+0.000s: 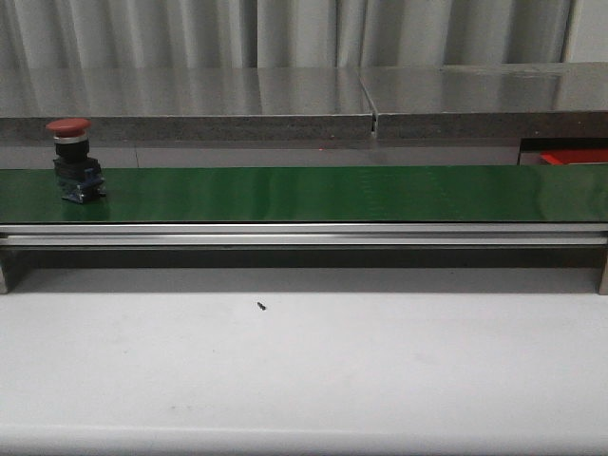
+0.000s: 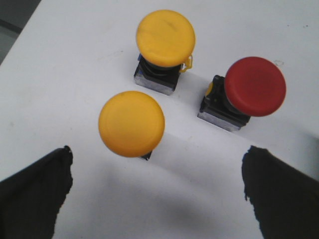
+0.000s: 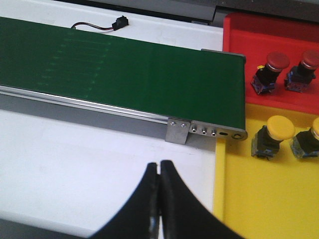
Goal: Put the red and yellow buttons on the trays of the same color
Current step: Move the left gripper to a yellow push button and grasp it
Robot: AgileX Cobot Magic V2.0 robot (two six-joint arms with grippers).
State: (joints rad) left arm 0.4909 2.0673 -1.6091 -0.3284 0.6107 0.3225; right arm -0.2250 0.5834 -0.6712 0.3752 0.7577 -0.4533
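A red button (image 1: 71, 157) rides at the left end of the green conveyor belt (image 1: 313, 193) in the front view. Below the left wrist camera, two yellow buttons (image 2: 131, 123) (image 2: 165, 40) and a red button (image 2: 254, 86) stand on a white surface. My left gripper (image 2: 157, 164) is open just short of them, holding nothing. My right gripper (image 3: 159, 167) is shut and empty, over the white table beside the yellow tray (image 3: 259, 199). The yellow tray holds two yellow buttons (image 3: 271, 134) (image 3: 309, 139). The red tray (image 3: 249, 30) holds two red buttons (image 3: 269, 69) (image 3: 301, 67).
The belt's end bracket (image 3: 204, 130) sits next to the yellow tray's edge. A black cable plug (image 3: 117, 22) lies behind the belt. A stone ledge (image 1: 304, 100) runs behind the conveyor. A small dark speck (image 1: 260, 306) lies on the white table in front.
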